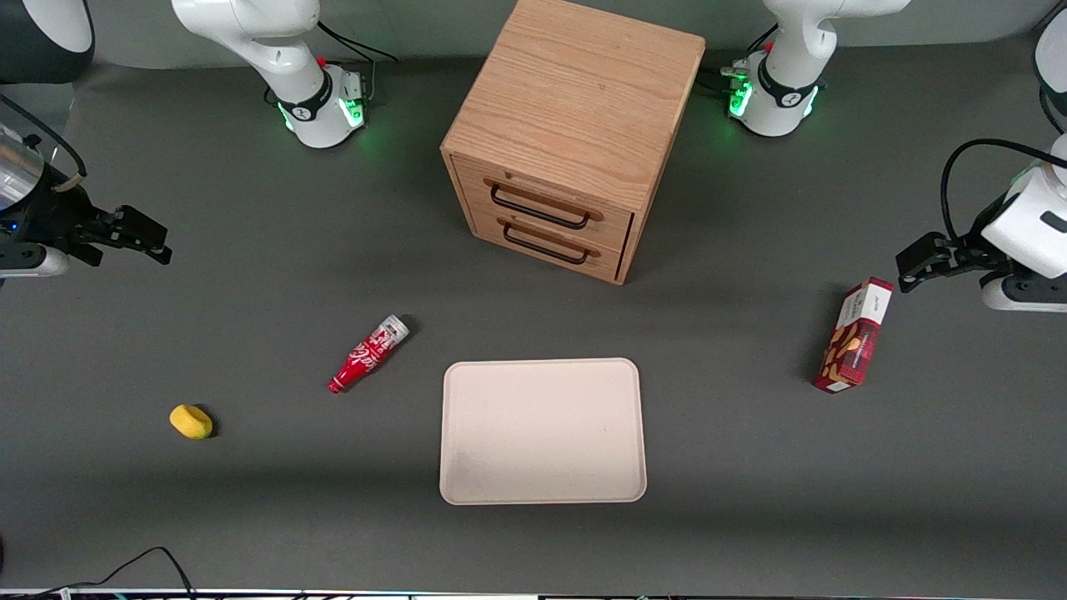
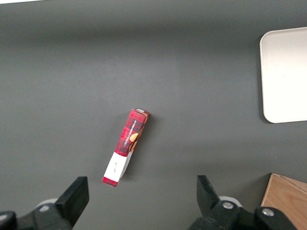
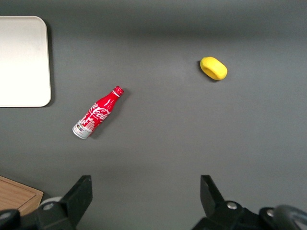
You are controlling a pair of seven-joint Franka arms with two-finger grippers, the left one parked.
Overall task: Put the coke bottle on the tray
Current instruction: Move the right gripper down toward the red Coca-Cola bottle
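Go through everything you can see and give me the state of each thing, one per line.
Bottle: lying on the table, capped, beside the tray.
Tray: flat, nothing on it.
Drawers: both shut.
Snack box: closed.
Yellow thing: resting on the table.
Pincer: open, empty, above the table.

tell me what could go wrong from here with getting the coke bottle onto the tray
1. The coke bottle lies on its side on the table, apart from the tray. Being round, it may roll if a finger nudges it.
2. The gripper is open and high near the working arm's end of the table, well away from the bottle. It lies at a slant, so a poorly turned wrist could miss the slim body.
3. The tray's low rim could catch the bottle if it is carried low.
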